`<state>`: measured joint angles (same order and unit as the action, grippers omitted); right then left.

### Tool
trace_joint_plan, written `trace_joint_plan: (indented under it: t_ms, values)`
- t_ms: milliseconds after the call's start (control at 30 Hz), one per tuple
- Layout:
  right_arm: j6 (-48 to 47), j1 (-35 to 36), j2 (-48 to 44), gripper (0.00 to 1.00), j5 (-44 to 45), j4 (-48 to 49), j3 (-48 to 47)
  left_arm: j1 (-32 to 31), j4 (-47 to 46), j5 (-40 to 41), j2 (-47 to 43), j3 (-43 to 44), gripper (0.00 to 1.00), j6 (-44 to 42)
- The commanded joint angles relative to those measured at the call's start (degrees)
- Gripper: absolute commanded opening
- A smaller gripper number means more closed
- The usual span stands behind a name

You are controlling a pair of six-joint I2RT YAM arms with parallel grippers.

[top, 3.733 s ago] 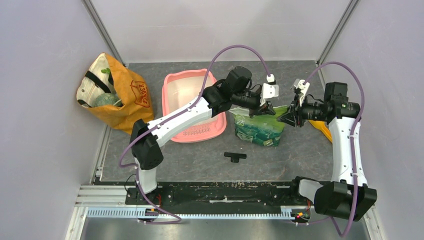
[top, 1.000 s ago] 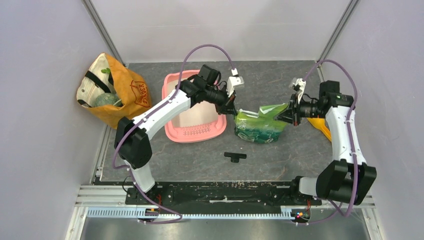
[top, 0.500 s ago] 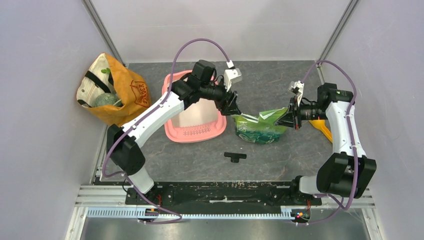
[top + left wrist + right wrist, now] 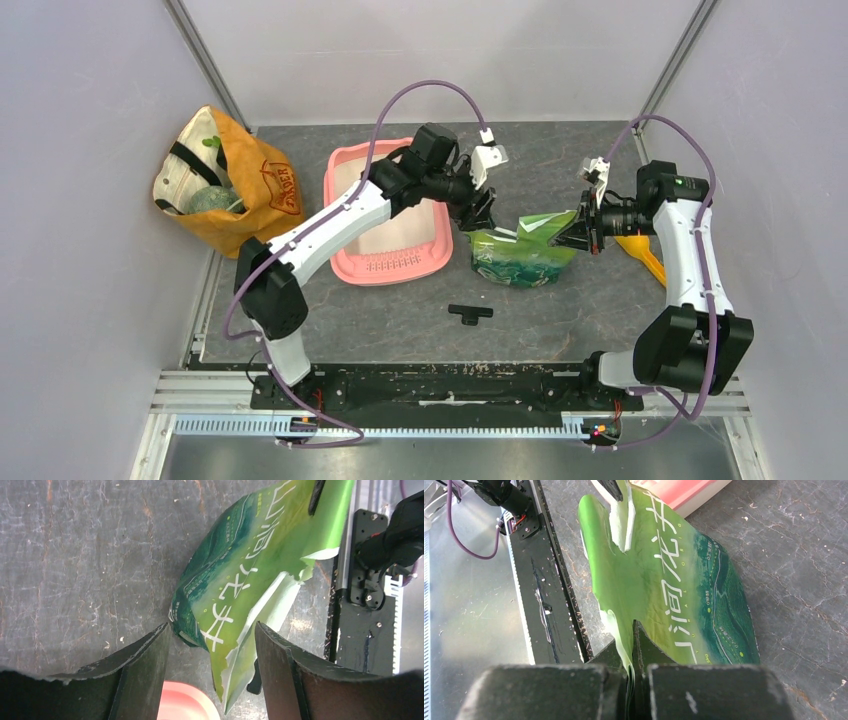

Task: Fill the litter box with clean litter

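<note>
Gripping one green bag [image 4: 515,260]: right tool [image 4: 571,233]

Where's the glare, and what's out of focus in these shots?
Top external: even light, sharp throughout. Left wrist: left fingers blurred up close, green foil bag crisp. Right wrist: sheen on the bag, overexposed metal surface at left, right fingers soft.

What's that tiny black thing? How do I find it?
Find the pink rectangular plastic tray on the dark grey table. To its right lies a glossy green foil bag. On the near side of that bag lies the small black T-shaped piece, tiny, dark and alone.
</note>
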<state>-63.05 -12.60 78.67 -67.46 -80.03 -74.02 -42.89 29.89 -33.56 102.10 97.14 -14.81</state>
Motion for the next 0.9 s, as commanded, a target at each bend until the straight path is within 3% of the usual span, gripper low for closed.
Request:
trace_joint_plan:
  t_ms: [0,267,400,500,600,867]
  values:
    - [-0.33,-0.21,0.17,0.0,-1.26,0.22,-2.23,-0.61,1.89,1.87,1.15,2.53,0.69,-4.82]
    - [-0.58,-0.22,0.27,0.0,-1.13,0.17,-2.36,-1.18,4.02,6.28,1.92,1.63,0.73,-7.79]
    - [-0.69,-0.23,0.34,0.0,-1.04,0.15,-2.73,-1.45,5.77,12.58,3.45,3.29,0.69,-5.63]
    - [-0.68,-0.23,0.52,0.0,-0.86,0.3,-2.89,-2.01,9.06,15.88,4.79,5.62,0.58,-0.45]
    - [-0.05,-0.23,0.73,0.0,-0.74,1.03,-2.8,-3.37,9.59,17.83,3.87,4.86,0.59,4.96]
    - [3.66,-0.19,-0.11,0.0,0.38,4.81,-2.1,-3.77,11.96,20.68,1.81,3.77,0.61,30.09]
